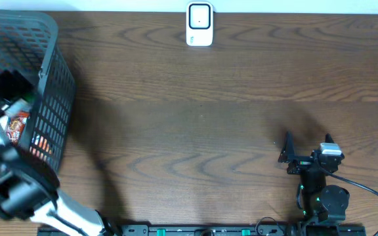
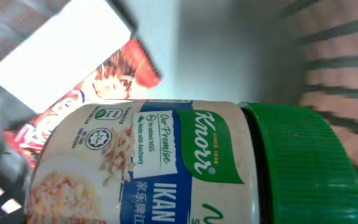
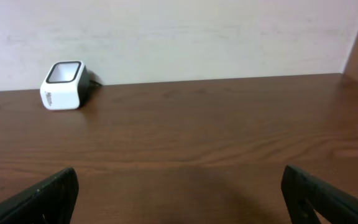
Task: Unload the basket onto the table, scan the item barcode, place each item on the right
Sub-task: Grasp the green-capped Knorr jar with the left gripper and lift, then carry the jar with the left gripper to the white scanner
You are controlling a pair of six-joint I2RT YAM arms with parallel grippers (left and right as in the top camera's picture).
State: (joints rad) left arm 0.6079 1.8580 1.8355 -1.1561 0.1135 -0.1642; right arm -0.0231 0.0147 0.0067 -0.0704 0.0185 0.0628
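A Knorr jar [image 2: 166, 162] with a green lid [image 2: 303, 168] is held in my left gripper and fills the left wrist view, inside the dark mesh basket [image 1: 51, 85]. No barcode shows on its visible side. My left arm [image 1: 18, 187] reaches into that basket. Its fingers are hidden behind the jar, but they grip it. The white scanner [image 1: 199, 24] stands at the table's far edge, also seen as the scanner [image 3: 63, 85] in the right wrist view. My right gripper [image 1: 307, 141] is held up at the front right, open and empty.
A red printed snack packet [image 2: 114, 74] and a white box [image 2: 61, 53] lie behind the jar in the basket. The basket's mesh wall [image 2: 340, 56] is close on the right. A black cable [image 1: 373, 193] loops beside the right arm's base.
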